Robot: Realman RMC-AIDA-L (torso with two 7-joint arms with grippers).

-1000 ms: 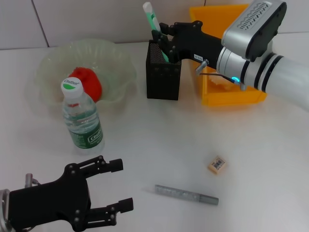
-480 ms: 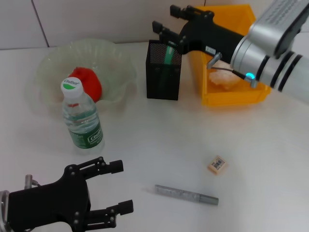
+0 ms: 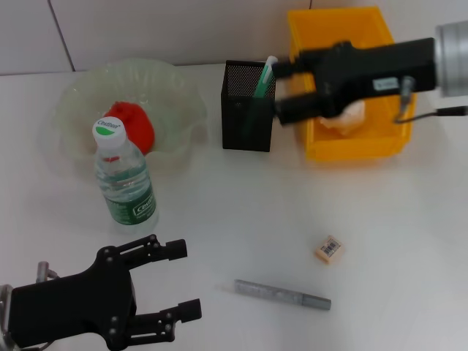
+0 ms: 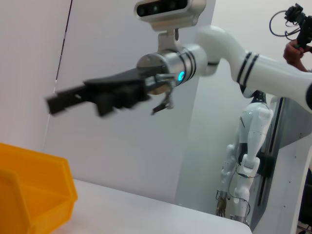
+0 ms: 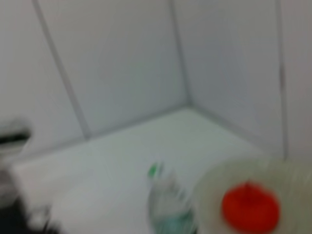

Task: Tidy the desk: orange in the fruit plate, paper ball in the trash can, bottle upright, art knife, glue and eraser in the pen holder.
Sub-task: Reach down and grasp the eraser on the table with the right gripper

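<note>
I see my right gripper (image 3: 281,91) up over the trash can (image 3: 351,146) near the desk's (image 3: 241,212) back edge, its fingers spread apart and holding nothing; the art knife (image 3: 265,77) stands in the pen holder (image 3: 247,117) just beside it, and the paper ball (image 3: 347,121) lies in the can. My left gripper (image 3: 179,285) waits at the front left corner with its fingers apart too; the bottle (image 3: 124,179) stands upright near the fruit plate (image 3: 80,95), which holds the orange (image 3: 131,124). The eraser (image 3: 329,249) and the glue (image 3: 282,295) lie apart near the front edge.
</note>
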